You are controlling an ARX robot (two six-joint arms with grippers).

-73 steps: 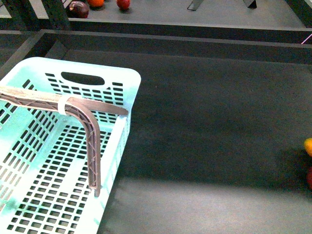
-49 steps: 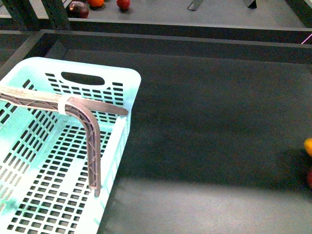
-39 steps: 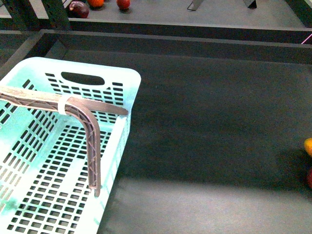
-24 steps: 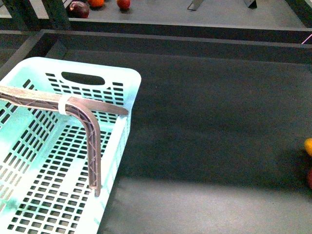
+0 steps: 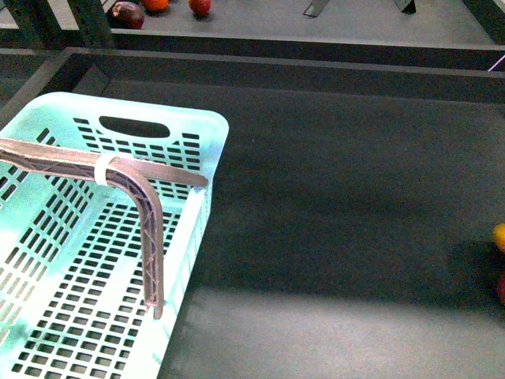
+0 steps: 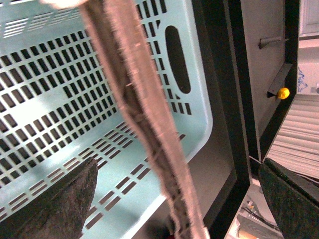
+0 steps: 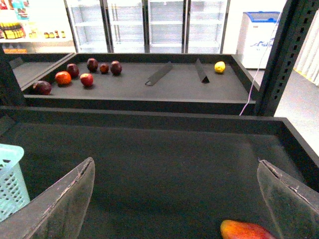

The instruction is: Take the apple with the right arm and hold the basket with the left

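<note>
Front view: I get 1 basket [image 5: 207,126] at the left, its near and left sides cut off by the frame. The basket's latticed handle shows, with a white band round it. It bends down inside the basket along the right-hand wall; whether it touches, I cannot tell. At the far right edge of the dark surface [image 5: 339,197], well apart from the basket, are 2 slivers of fruit. One is an orange-yellow fruit [image 5: 499,237]; just nearer is a red one I read as the apple [image 5: 502,287], almost wholly cut off. 3 more fruits [image 5: 126,13] are clipped at the top.

Left wrist view: the left tool [image 6: 172,199] has its 2 pads [image 6: 50,204] spread wide, pinching nothing, with the basket's corner between them. 1 blurred brown strip [image 6: 144,124] crosses the lens, too soft to identify.

Right wrist view: the right tool [image 7: 174,199] is spread too, empty, over the surface. 1 red-orange fruit [image 7: 246,230] is cut by the frame edge; apple or not, I cannot tell. On the back shelf [image 7: 174,92] I count 7 clustered fruits [image 7: 86,79], 1 yellow fruit [image 7: 220,66] and 2 slanted dividers [image 7: 159,73]. The blue lettering on the white freezer [image 7: 261,37] is too small to read.
</note>
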